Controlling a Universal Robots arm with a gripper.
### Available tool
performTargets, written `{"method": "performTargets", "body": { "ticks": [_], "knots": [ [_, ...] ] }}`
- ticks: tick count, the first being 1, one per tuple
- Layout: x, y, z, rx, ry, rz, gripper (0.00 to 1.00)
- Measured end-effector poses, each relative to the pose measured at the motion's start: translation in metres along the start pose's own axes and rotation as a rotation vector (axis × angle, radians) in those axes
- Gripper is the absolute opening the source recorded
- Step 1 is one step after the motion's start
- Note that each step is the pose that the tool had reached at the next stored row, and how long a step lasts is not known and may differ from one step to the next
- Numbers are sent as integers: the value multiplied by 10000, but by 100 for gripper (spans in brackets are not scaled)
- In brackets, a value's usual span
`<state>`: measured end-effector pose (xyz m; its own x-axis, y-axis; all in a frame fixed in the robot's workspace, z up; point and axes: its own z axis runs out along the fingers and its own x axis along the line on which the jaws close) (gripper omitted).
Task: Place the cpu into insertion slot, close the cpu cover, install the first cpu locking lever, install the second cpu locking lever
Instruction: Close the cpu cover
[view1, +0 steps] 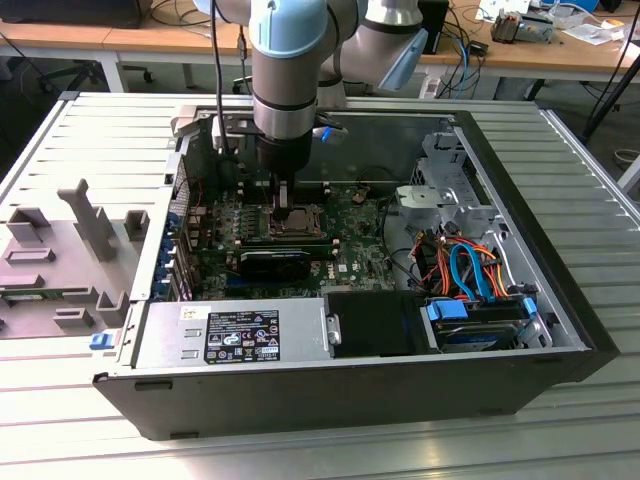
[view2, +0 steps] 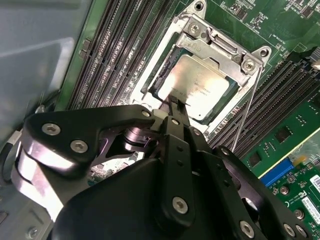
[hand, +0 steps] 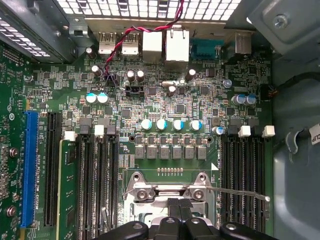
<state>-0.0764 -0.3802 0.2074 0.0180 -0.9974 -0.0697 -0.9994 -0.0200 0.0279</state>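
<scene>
cpu in insertion slot, memory slots on either side, jaws just over cpu

Cpu seated flat in insertion slot, silver top up. Gripper, fingers drawn together, tip over the slot at one edge of the cpu; contact unclear. Thin wire lever runs along one side of the slot. Memory slots flank the slot.
</scene>
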Motion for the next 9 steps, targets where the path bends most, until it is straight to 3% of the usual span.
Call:
{"method": "performTargets", "body": {
  "ticks": [6,9],
  "knots": [
    [-3,-49,-47,-7,6,1,11],
    [-2,-116,-65,-35,7,3,11]
  ]
}}
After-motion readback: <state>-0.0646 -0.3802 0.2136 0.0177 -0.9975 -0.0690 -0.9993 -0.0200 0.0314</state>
